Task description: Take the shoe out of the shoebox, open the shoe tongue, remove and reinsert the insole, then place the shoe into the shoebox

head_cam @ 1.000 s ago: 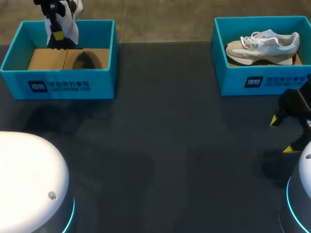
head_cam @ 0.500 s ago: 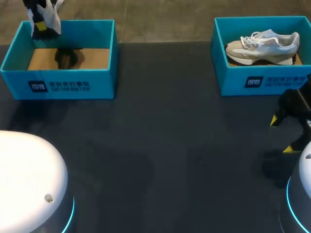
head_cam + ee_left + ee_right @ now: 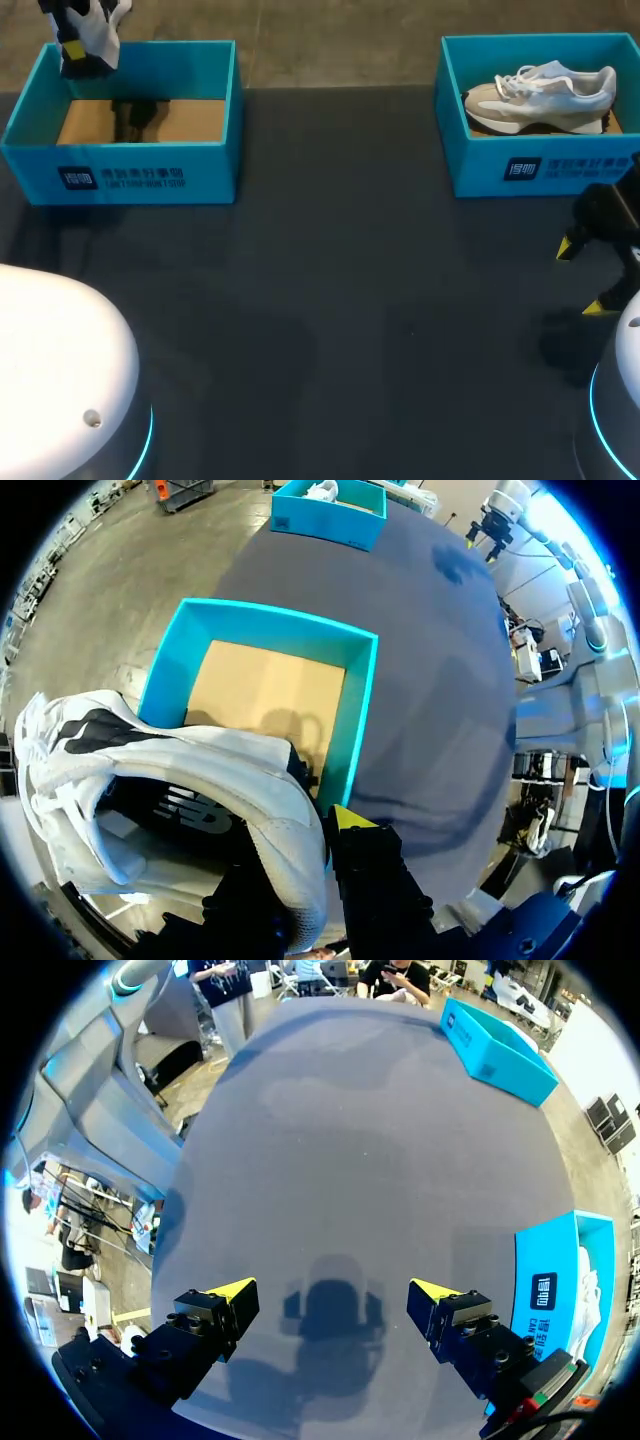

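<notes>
My left gripper [image 3: 73, 47] hangs above the back left corner of the left blue shoebox [image 3: 135, 165], shut on a white shoe [image 3: 97, 22] with black marks. In the left wrist view the white shoe [image 3: 180, 780] fills the space at the gripper [image 3: 300, 855], one finger inside its collar and one yellow tip showing outside; the left shoebox [image 3: 360, 710] below holds only its cardboard floor. A second shoe [image 3: 545, 92], white and beige, lies in the right shoebox [image 3: 540, 165]. My right gripper [image 3: 582, 277] stands open in front of that box, holding nothing [image 3: 335, 1300].
The right shoebox [image 3: 550, 1290] lies beside my right gripper near the table's right edge. The left shoebox [image 3: 500, 1045] shows far across the dark tabletop [image 3: 340, 300]. Between the two boxes is bare table.
My left gripper has carried the white shoe to the left, from over the box's middle to its back left corner. The right arm has not moved.
</notes>
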